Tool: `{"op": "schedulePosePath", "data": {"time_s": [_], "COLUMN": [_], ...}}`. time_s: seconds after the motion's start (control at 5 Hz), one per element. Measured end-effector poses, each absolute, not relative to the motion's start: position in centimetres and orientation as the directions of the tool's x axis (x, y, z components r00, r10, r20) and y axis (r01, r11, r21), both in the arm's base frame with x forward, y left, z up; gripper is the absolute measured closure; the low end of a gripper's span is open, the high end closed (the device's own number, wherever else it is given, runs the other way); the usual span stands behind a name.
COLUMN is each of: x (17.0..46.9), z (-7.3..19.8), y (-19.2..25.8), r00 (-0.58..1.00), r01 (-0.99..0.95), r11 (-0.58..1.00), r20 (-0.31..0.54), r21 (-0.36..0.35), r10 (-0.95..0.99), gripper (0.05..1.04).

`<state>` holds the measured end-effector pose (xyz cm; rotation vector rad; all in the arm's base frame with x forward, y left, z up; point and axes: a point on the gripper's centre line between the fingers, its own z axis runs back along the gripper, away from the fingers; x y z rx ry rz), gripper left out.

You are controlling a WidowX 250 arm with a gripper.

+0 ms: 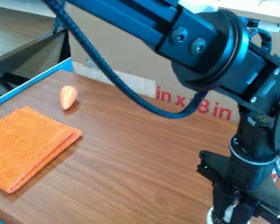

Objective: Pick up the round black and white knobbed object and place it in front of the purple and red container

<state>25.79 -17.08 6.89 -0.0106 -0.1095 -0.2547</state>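
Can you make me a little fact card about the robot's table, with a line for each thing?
gripper: black, lower right, pointing down
by the gripper: something white, mostly hidden
cloth: orange, folded, at the left
small orange thing: pointed at one end, beyond the cloth
table: brown, wood-look
behind table: cardboard, red print
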Motion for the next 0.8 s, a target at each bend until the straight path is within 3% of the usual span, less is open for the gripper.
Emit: {"op": "schedulePosePath", "data": {"time_s": [0.4,0.8], "x": [27.6,28.2], "z": [5.8,4.3], "y": [-16.8,-16.7], "r00": [0.973,0.972], "r01": [0.222,0.232], "r11": [0.974,0.972], "r20": [0.077,-0.054], "r21": [-0.037,0.028], "r10": [-0.219,-0.230], "gripper": [0.833,0.833]}}
